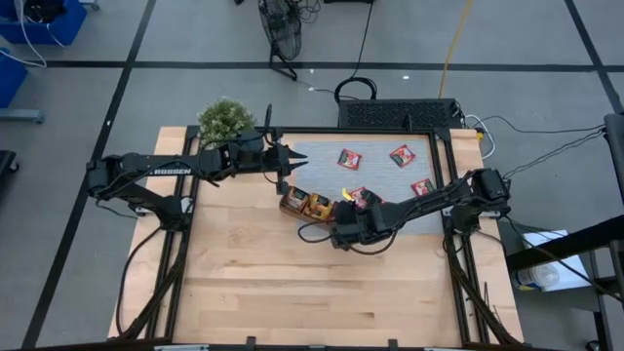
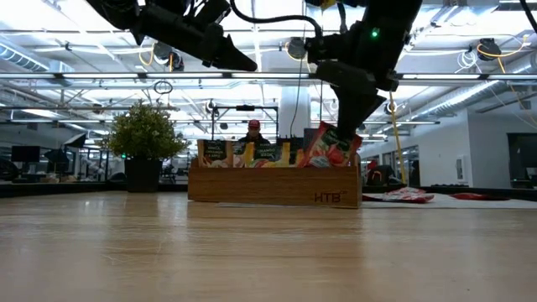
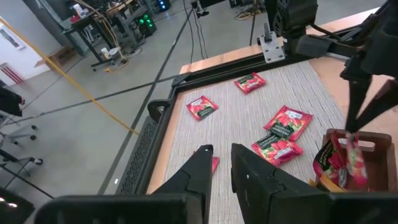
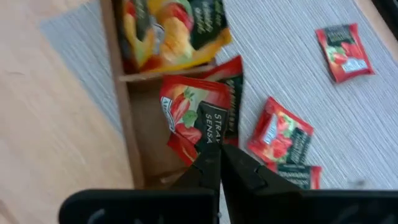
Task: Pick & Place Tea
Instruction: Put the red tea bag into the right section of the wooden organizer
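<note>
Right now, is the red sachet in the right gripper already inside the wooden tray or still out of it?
Partly in. The right gripper is shut on the red sachet, whose lower part hangs inside the wooden tray's end compartment.

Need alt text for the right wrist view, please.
The right tool, shut on a red strawberry tea sachet, holds it over the wooden tray, whose next compartment holds orange sachets. More red sachets lie on the grey mat.

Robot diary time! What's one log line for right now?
right gripper: shut on red sachet, over wooden tray | left gripper: above grey mat, empty
</note>
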Robot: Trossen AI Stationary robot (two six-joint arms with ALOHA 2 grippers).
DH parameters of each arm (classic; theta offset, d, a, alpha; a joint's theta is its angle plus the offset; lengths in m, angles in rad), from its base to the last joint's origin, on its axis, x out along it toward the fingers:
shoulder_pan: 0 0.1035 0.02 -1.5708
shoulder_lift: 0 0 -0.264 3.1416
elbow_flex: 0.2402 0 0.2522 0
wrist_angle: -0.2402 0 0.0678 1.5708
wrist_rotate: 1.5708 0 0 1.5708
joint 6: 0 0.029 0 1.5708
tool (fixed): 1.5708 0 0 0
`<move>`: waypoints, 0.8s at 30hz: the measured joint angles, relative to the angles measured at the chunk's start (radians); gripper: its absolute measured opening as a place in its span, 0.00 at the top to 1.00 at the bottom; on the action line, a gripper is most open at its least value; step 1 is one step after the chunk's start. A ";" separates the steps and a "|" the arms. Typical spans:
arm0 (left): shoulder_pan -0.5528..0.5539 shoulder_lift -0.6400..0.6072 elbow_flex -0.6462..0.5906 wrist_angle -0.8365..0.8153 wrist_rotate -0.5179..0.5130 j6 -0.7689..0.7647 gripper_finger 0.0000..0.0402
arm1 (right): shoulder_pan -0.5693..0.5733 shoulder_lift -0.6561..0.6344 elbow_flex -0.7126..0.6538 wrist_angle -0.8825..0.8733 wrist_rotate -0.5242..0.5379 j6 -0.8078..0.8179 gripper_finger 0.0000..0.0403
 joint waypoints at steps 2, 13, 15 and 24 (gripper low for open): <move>0.000 0.000 0.000 0.000 0.000 -0.001 0.83 | -0.005 0.000 0.000 -0.023 0.000 0.009 1.00; 0.000 0.000 0.000 0.001 0.000 -0.003 0.83 | -0.026 0.000 0.000 0.006 -0.027 -0.062 1.00; 0.000 0.000 0.000 0.001 0.000 -0.003 0.83 | -0.026 0.000 0.000 0.025 -0.027 -0.092 1.00; 0.000 0.000 0.000 0.001 0.000 -0.006 0.83 | -0.045 0.000 0.000 0.090 -0.026 -0.134 0.99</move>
